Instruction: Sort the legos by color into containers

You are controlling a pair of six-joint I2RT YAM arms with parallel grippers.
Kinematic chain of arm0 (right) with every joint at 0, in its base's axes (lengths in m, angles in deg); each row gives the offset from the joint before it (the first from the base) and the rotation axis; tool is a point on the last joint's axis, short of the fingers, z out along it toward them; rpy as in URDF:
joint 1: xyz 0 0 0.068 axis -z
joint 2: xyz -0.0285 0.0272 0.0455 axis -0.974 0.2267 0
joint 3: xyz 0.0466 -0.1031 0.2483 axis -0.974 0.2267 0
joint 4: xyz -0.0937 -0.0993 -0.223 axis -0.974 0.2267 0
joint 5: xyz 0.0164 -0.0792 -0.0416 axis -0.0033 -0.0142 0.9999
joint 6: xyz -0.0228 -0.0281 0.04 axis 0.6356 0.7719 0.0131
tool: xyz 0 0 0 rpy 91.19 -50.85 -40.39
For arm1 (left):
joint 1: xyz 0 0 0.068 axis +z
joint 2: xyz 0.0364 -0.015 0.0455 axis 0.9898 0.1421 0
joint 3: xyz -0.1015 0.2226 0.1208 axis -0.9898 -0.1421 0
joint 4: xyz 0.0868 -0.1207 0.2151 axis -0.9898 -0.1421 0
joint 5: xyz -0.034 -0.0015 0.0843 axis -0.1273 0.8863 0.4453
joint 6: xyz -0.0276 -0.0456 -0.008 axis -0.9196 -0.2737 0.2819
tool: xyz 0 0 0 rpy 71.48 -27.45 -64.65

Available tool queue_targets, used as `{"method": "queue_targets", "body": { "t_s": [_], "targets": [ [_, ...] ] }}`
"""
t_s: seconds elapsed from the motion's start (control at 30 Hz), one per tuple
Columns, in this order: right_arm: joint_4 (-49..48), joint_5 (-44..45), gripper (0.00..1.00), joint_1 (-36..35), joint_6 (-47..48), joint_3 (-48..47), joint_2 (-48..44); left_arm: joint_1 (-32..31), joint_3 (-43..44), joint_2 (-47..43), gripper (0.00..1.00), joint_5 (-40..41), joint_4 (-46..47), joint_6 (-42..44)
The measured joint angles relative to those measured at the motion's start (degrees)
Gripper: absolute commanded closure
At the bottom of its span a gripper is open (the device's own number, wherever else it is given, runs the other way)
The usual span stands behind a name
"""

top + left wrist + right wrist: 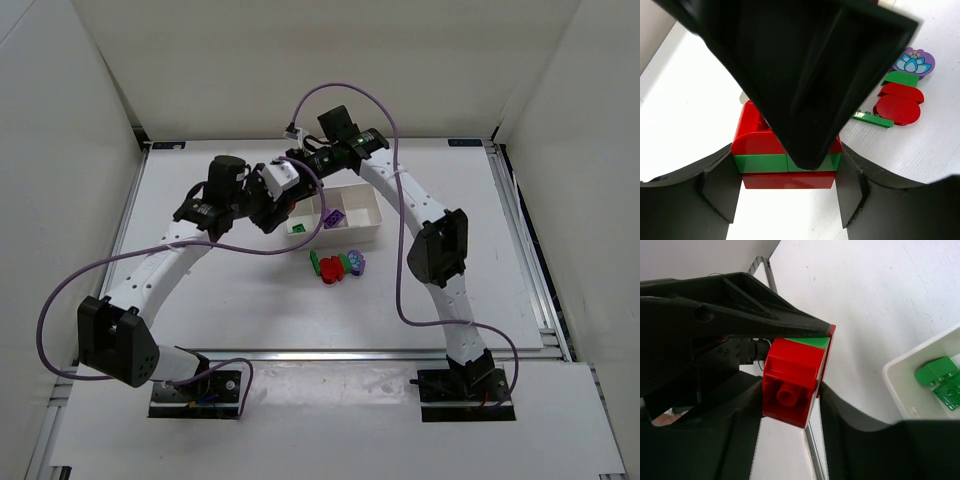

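A red-green-red lego stack [787,160] hangs in the air between both grippers, left of the white tray [368,238]. My left gripper [787,195] is shut on its sides. My right gripper [790,412] is shut on the stack's red end brick [792,377]; one of its black fingers [810,75] covers the stack's top in the left wrist view. In the top view the grippers [272,205] meet and hide the stack. The tray holds a purple brick [333,218] and green bricks [297,228], which also show in the right wrist view [940,377].
Loose legos lie on the table in front of the tray: a green piece [314,262], red pieces [332,270] and a green and purple cluster [353,264]. In the left wrist view they are a purple flower piece [914,62], red pieces [899,102] and a thin green plate [871,118].
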Motion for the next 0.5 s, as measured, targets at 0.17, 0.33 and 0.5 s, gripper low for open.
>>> {"method": "queue_targets", "body": {
  "t_s": [0.17,0.33,0.5],
  "targets": [
    [0.4,-0.5,0.97,0.0,-0.8,0.0,0.7,-0.3,0.0,0.0,0.9,0.7,-0.3,-0.1],
    [0.4,-0.4,1.0,0.0,-0.9,0.1,0.7,-0.8,0.0,0.0,0.52,2.2,-0.5,-0.8],
    [0.0,-0.4,1.0,0.3,-1.3,0.5,0.7,-1.3,0.0,0.0,0.18,3.8,-1.0,-3.3]
  ]
}}
